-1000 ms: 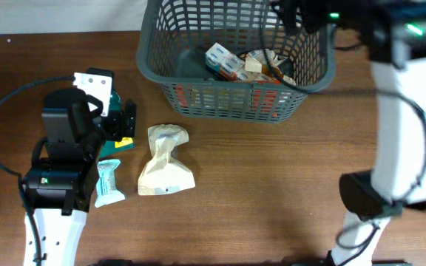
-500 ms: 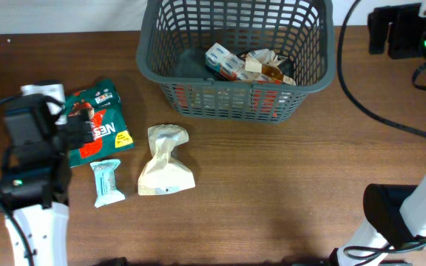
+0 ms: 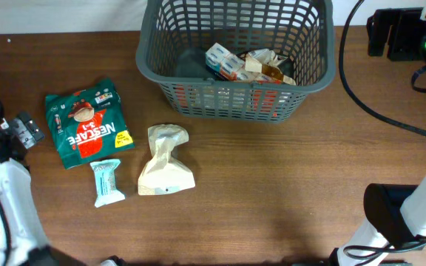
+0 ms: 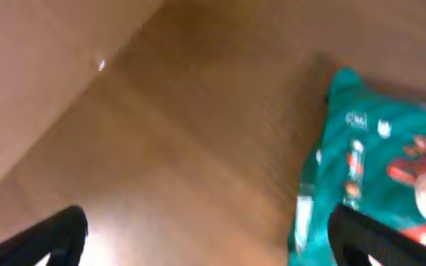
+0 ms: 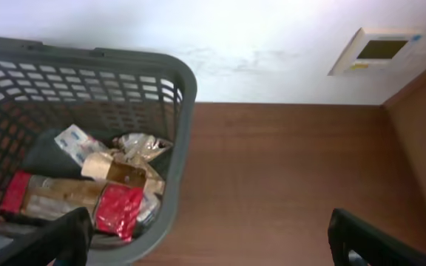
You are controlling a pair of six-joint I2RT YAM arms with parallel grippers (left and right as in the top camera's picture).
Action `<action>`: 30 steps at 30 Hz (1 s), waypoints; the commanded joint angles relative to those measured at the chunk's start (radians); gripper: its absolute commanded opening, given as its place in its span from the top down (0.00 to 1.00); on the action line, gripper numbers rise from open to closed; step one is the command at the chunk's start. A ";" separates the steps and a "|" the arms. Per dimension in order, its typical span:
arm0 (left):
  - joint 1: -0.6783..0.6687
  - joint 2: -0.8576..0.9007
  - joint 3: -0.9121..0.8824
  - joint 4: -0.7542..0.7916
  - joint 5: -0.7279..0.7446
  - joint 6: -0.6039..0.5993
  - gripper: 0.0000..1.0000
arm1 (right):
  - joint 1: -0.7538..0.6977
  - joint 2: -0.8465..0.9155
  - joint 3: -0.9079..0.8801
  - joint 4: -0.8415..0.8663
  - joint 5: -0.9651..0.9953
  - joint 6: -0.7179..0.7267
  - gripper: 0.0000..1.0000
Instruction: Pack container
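Observation:
The dark grey basket (image 3: 235, 74) stands at the back middle of the table and holds several snack packets (image 3: 246, 65); it also shows in the right wrist view (image 5: 176, 89). A green Nescafe packet (image 3: 87, 122) lies flat at the left, and also shows in the left wrist view (image 4: 383, 170). A small pale blue bar (image 3: 108, 182) and a beige crumpled bag (image 3: 166, 162) lie beside it. My left gripper (image 4: 205, 236) is open and empty at the far left edge (image 3: 21, 131), left of the green packet. My right gripper (image 5: 213, 240) is open and empty, right of the basket.
The right arm's base (image 3: 398, 214) stands at the front right, with a black cable (image 3: 376, 96) looping over the table. A white wall and a wall panel (image 5: 376, 50) lie behind the basket.
My left arm has drawn back to the left edge, uncovering the green packet. My right arm left the basket a second ago and has stayed at the far right since.

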 commanded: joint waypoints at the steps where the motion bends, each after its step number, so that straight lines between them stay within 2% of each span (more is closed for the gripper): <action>1: 0.008 0.104 0.011 0.063 0.046 0.059 0.01 | -0.003 0.000 -0.002 -0.011 -0.018 0.010 0.01; 3: 0.008 0.161 0.011 0.097 0.145 0.064 0.01 | -0.003 0.000 -0.003 -0.012 -0.018 0.010 0.01; 7: 0.008 0.235 0.011 0.136 0.335 0.176 0.01 | -0.003 0.000 -0.003 -0.014 -0.034 0.010 0.01; 12: 0.015 0.311 0.011 0.183 0.395 0.207 0.01 | -0.003 0.000 -0.003 -0.018 -0.079 0.010 0.01; 21: 0.034 0.365 0.011 0.257 0.617 0.208 0.01 | -0.002 0.000 -0.003 -0.018 -0.156 0.010 0.01; 28: 0.039 0.396 0.011 0.336 0.718 -0.024 0.01 | 0.016 0.000 -0.003 -0.018 -0.164 0.014 0.01; 30: 0.047 0.397 0.011 0.341 0.724 -0.141 0.01 | 0.025 0.000 -0.003 -0.018 -0.164 0.014 0.01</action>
